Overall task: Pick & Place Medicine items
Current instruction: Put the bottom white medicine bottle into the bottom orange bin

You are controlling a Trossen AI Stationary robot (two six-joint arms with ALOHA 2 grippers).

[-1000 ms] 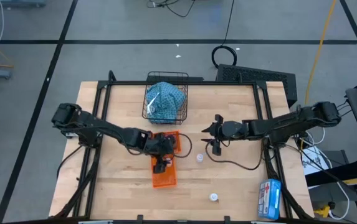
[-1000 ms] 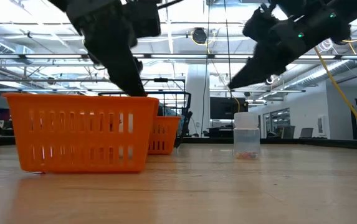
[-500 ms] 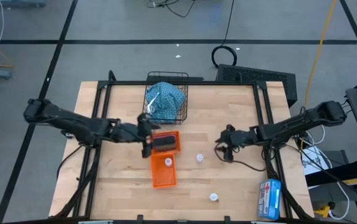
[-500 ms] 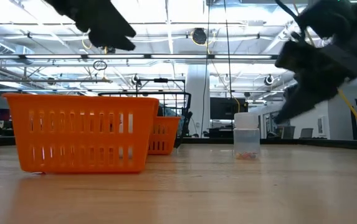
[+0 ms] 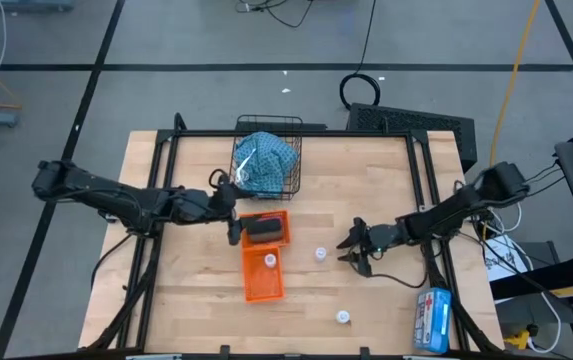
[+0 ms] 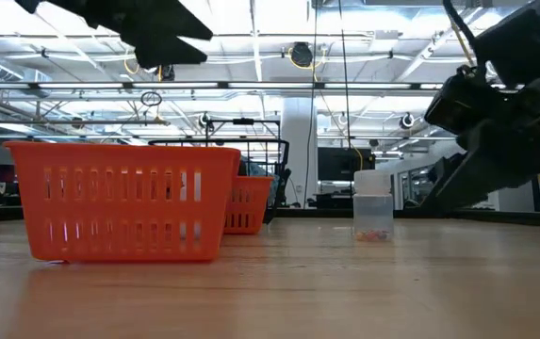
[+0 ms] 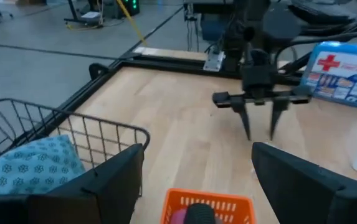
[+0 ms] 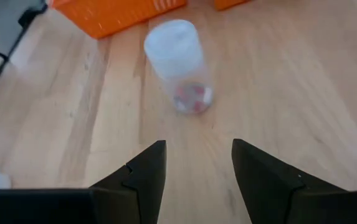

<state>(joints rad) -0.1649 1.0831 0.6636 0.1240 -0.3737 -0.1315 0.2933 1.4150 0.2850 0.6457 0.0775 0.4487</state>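
Observation:
One white vial (image 5: pixel 320 254) stands upright on the table; it also shows in the right wrist view (image 8: pixel 179 62) and the low view (image 6: pixel 373 207). My right gripper (image 5: pixel 347 255) is open just right of it and low, fingers pointing at it. A second vial (image 5: pixel 343 317) stands nearer the near edge. A third (image 5: pixel 270 260) lies in the near orange basket (image 5: pixel 251 290). The black oblong (image 5: pixel 263 230) lies in the far orange basket (image 5: pixel 286 215). The blue pouch (image 5: pixel 264 160) fills the wire basket (image 5: pixel 296 180). My left gripper (image 5: pixel 233 208) hovers open and empty, left of the far orange basket.
A blue-and-white printed packet (image 5: pixel 433 318) lies at the table's near right corner. The two orange baskets stand end to end in the middle, with the wire basket behind them at the far edge. Bare wood shows left of the baskets and around the two standing vials.
My left gripper has risen out of the near orange basket and moved toward the far left, beside the wire basket; a white vial now shows in that basket. My right gripper has moved toward the near edge and down, coming level with the standing vial.

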